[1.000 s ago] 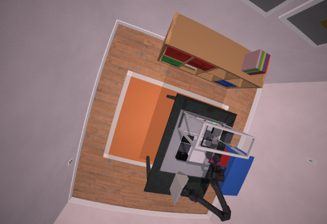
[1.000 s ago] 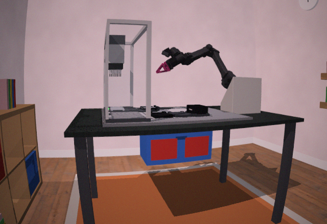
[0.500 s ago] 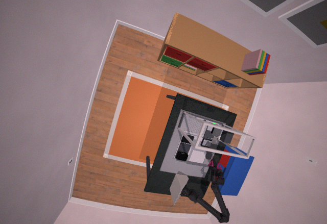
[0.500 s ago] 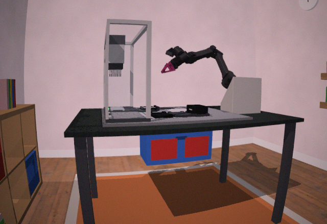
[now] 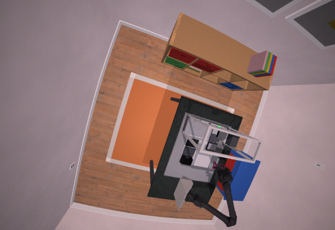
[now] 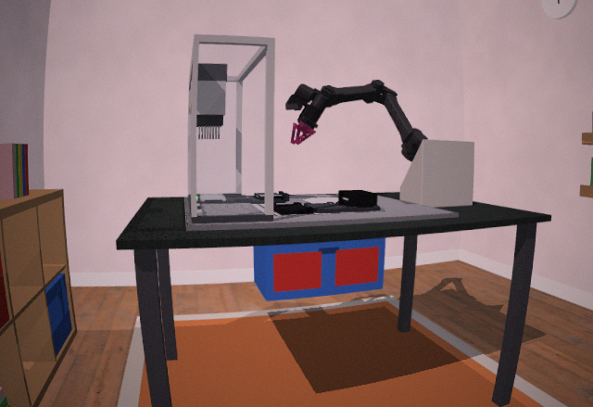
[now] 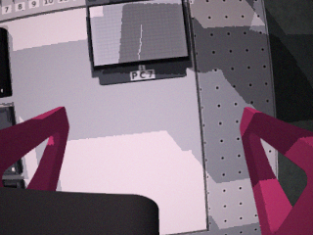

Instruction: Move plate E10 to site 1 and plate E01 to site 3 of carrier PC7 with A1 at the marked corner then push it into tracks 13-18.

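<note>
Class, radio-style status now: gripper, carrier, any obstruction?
Gripper open, empty, high above deck. Carrier in tracks, green lamp lit. No obstruction seen.
</note>
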`<act>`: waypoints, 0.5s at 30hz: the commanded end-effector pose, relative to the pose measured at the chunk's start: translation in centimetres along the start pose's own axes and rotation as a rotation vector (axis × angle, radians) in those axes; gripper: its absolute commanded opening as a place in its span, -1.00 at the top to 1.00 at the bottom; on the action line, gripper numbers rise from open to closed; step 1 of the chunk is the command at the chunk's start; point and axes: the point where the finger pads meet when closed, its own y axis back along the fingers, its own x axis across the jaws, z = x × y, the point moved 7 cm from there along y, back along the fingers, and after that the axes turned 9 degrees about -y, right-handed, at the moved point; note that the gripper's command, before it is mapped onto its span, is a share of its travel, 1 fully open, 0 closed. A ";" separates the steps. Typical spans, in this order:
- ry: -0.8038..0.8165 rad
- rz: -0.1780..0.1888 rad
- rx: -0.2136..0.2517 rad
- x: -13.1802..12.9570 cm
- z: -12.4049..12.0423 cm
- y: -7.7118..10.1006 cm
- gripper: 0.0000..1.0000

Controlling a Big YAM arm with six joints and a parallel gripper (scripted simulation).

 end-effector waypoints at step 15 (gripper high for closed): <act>-0.094 -0.064 0.491 -0.3 3.8 -2.3 -1.00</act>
